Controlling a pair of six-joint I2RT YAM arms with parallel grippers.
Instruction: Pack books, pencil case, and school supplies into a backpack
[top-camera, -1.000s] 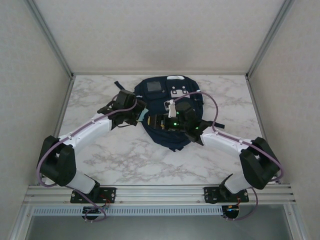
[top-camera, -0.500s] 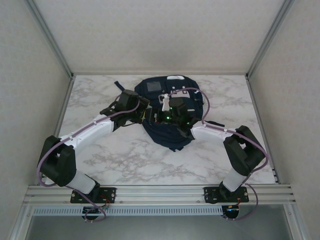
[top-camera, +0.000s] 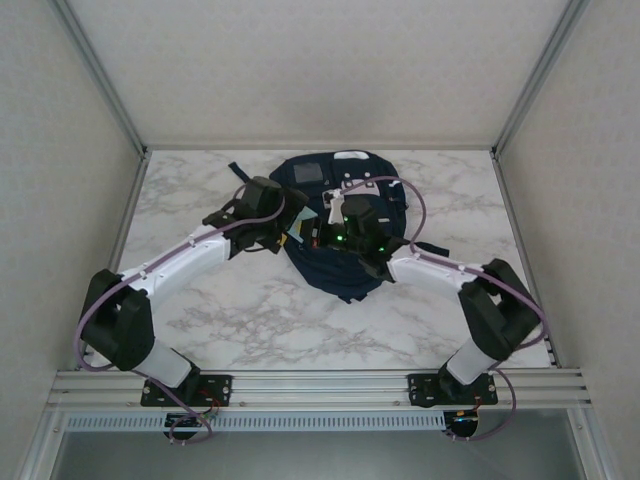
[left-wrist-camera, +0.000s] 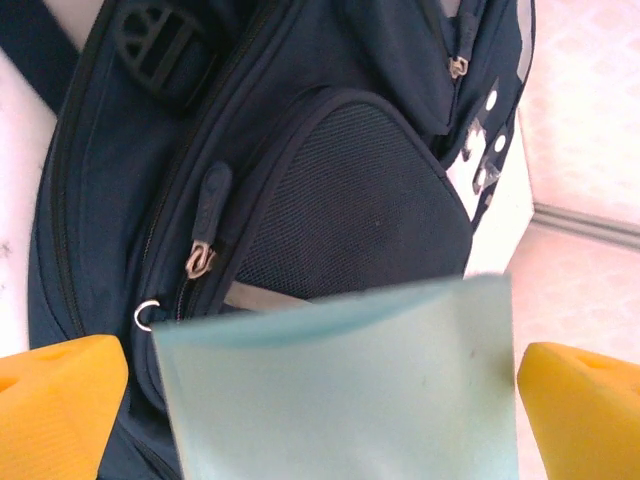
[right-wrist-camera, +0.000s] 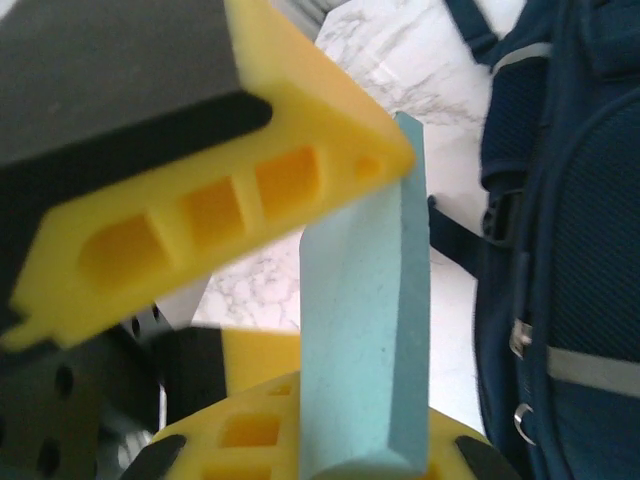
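Note:
The navy backpack (top-camera: 345, 275) lies at the back middle of the table, and both grippers meet over its left side. A pale blue square pad (top-camera: 296, 233), one of the school supplies, hangs between them. My right gripper (right-wrist-camera: 370, 300) is shut on the pad (right-wrist-camera: 365, 330), which stands edge-on between its yellow fingers. My left gripper (left-wrist-camera: 320, 400) is open, and its fingertips (left-wrist-camera: 60, 400) stand wide on either side of the pad (left-wrist-camera: 340, 390). The backpack's mesh pocket (left-wrist-camera: 350, 190) is just beyond. The books and pencil case are out of view.
White marble table (top-camera: 250, 310) spreads around the backpack, closed in by pale walls and metal posts (top-camera: 105, 80). A zipper pull (left-wrist-camera: 205, 225) hangs on the backpack's side. The backpack's grey patch (top-camera: 310, 172) and white label (top-camera: 350, 156) face up at its far end.
My right gripper moved left to the pad and closed on it. My left gripper opened wide and let go of the pad. The right elbow shifted.

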